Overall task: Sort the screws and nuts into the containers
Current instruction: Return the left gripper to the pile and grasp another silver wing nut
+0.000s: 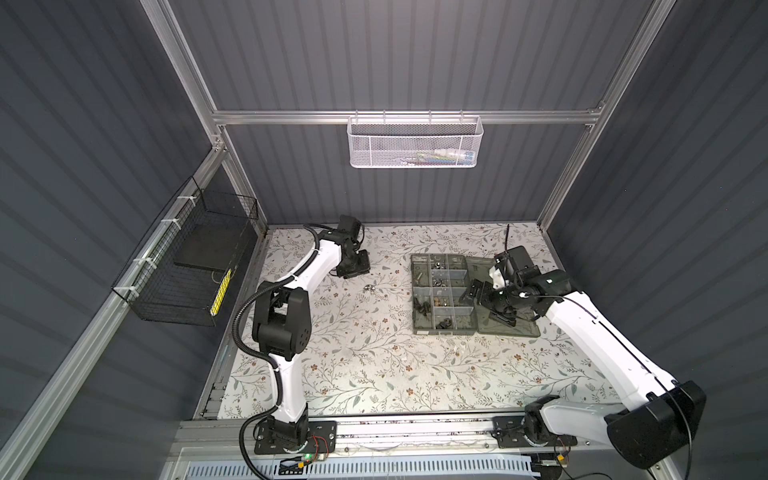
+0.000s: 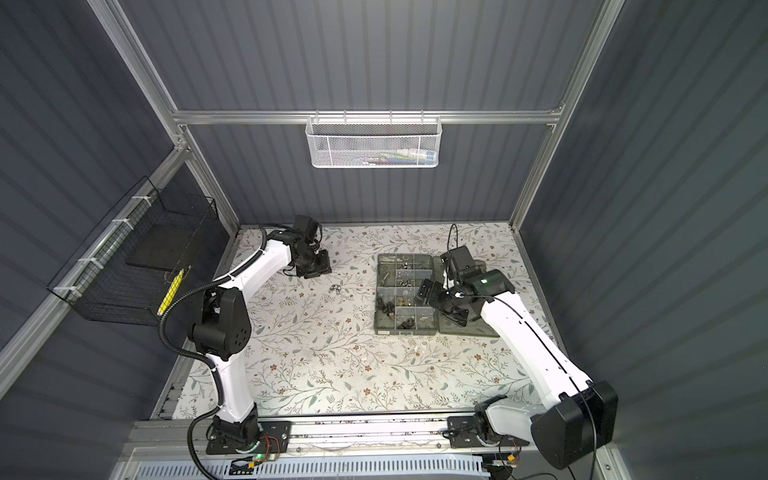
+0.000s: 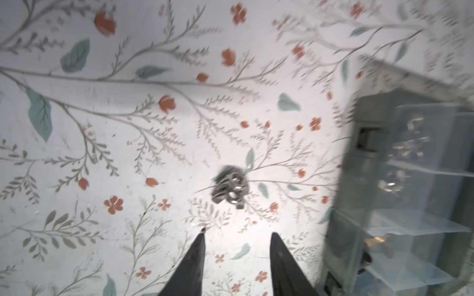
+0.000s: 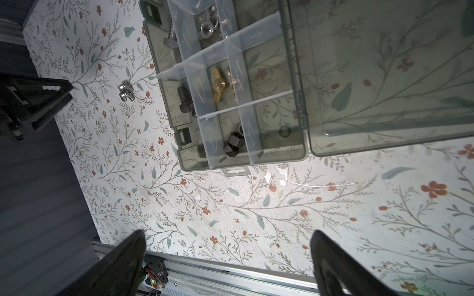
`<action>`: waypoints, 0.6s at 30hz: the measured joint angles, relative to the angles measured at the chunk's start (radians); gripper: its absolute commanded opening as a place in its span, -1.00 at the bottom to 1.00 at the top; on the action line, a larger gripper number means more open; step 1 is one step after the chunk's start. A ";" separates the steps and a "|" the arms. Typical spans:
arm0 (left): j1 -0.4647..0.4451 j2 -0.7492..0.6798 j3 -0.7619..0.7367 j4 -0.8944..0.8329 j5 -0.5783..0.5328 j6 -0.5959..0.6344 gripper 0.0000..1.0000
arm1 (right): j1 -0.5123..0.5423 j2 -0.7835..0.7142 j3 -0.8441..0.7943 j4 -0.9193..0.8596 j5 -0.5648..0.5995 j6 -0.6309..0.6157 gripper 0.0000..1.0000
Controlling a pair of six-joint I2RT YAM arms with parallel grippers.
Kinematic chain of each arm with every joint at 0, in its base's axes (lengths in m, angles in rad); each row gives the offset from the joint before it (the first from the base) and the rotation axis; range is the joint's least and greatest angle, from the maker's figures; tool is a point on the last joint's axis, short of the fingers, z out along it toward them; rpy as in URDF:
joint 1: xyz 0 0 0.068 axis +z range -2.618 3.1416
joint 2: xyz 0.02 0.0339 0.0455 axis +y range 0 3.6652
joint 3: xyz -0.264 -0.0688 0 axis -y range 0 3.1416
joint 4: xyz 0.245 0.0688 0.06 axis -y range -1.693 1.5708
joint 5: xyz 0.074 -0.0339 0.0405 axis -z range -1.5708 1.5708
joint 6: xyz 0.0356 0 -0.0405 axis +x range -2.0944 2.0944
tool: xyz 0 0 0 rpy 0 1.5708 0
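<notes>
We see the organiser box (image 3: 379, 179) smeared by blur and cut off at the edge of the left wrist view. The silver cluster (image 3: 230, 188) near it is too blurred to count; in both top views, a mere speck.

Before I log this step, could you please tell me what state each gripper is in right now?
Left gripper: open, jaws partly apart, holding nothing.
Right gripper: open wide, holding nothing.
</notes>
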State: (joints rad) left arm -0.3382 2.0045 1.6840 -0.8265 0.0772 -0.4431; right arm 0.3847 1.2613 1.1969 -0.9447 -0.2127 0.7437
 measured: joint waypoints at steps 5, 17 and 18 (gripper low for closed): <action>-0.015 0.071 -0.010 -0.008 0.020 -0.003 -0.21 | 0.014 0.005 0.015 0.006 0.002 0.005 0.98; -0.020 0.147 -0.009 0.004 0.042 -0.022 -0.21 | 0.016 -0.008 0.016 0.002 0.019 0.017 0.98; -0.020 0.151 -0.007 0.004 0.042 -0.024 -0.19 | 0.016 -0.010 0.016 0.002 0.019 0.017 0.98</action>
State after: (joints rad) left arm -0.3584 2.1555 1.6772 -0.8223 0.1196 -0.4667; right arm 0.4004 1.2518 1.2129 -0.9428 -0.1932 0.7609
